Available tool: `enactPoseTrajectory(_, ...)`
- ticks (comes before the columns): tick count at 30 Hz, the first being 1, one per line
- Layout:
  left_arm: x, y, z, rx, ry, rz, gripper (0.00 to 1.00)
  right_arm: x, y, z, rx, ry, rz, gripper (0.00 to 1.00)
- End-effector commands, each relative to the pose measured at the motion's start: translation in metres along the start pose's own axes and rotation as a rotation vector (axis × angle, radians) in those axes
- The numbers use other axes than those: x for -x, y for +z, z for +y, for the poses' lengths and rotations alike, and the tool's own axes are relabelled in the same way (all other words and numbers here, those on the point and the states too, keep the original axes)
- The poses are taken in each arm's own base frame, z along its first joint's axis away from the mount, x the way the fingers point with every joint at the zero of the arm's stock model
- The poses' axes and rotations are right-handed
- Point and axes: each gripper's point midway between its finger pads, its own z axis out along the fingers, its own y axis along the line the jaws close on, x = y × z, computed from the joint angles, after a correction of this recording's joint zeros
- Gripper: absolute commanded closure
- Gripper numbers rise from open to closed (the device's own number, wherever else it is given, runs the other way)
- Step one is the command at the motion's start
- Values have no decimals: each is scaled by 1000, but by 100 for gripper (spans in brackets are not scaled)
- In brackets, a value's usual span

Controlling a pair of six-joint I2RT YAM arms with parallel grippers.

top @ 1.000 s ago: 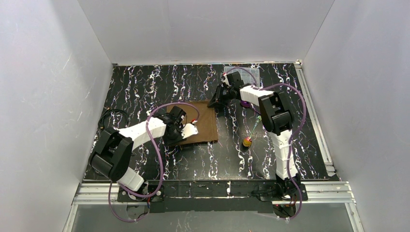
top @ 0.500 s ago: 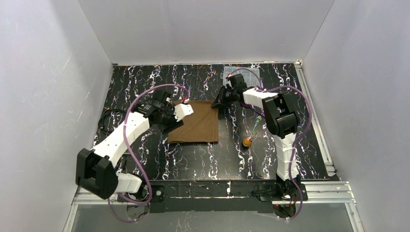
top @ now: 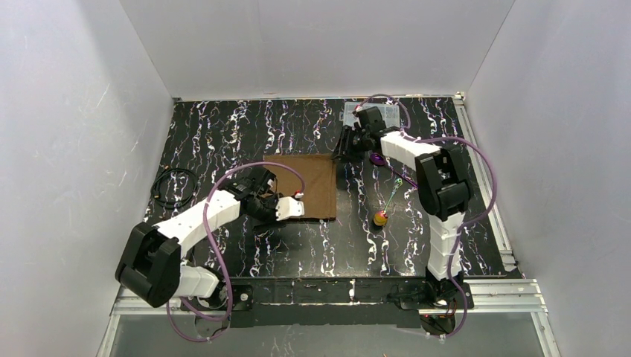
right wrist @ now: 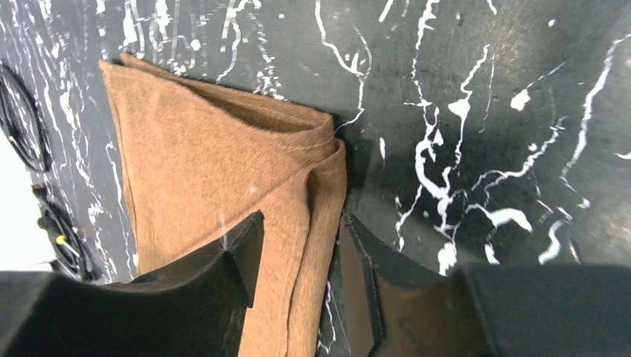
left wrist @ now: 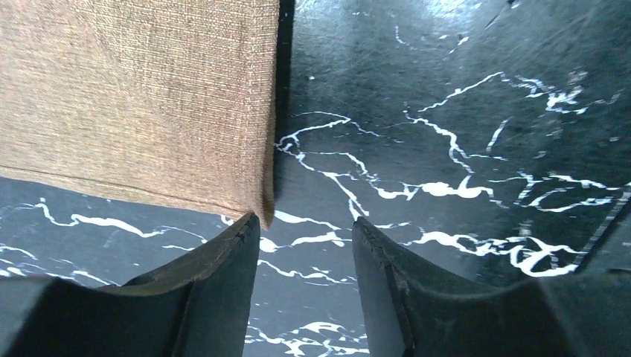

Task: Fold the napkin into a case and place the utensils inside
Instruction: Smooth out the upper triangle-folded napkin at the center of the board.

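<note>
brown woven cloth napkin (top: pixel 309 182), one only, lies folded in layers and nearly square at the middle of the black marbled table (top: pixel 223 126). the right gripper (right wrist: pixel 298 230) sits at its far right corner, jaws partly apart, straddling the folded edge without pinching it. the left gripper (left wrist: pixel 305 230) hovers at the napkin's near edge, jaws moderately wide and empty, a cloth corner just beyond one fingertip. two slim shiny utensils lie right of the napkin, apart from it. the purple-headed utensil (top: pixel 378 159) is beside the right arm. the gold-orange-headed utensil (top: pixel 380 218) is nearer, its thin handle running far and slightly right. the right arm looks the closer one for picking them. one clear plastic compartment box (top: pixel 383 115) stands at the far edge.
</note>
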Motion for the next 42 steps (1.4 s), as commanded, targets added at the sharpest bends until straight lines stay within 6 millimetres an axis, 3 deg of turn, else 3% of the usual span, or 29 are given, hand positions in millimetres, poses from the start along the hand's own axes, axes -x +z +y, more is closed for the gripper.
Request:
enactPoseTrajectory(1, 1, 2, 16, 97, 178, -31, 53, 26, -52, 26, 5, -182, -96, 46)
enactPoseTrajectory(11, 0, 17, 26, 262, 430, -77, 57, 10, -96, 23, -38, -407, -113, 36)
enactPoseTrajectory(17, 4, 15, 35, 412, 525, -113, 56, 2, -104, 29, -30, -513, -97, 34)
enactPoseTrajectory(23, -1, 11, 25, 385, 490, -117, 54, -8, -99, 31, -33, -540, -86, 34)
enactPoseTrajectory(31, 19, -11, -7, 187, 329, -221, 54, -33, -80, 41, -20, -428, -59, 37)
enactPoseTrajectory(38, 28, -26, 1, 95, 104, -227, 54, -65, -69, 42, -69, -454, -15, 37)
enactPoseTrajectory(42, 20, -20, 4, 96, 137, -198, 55, -80, -66, 42, -76, -457, 2, 40)
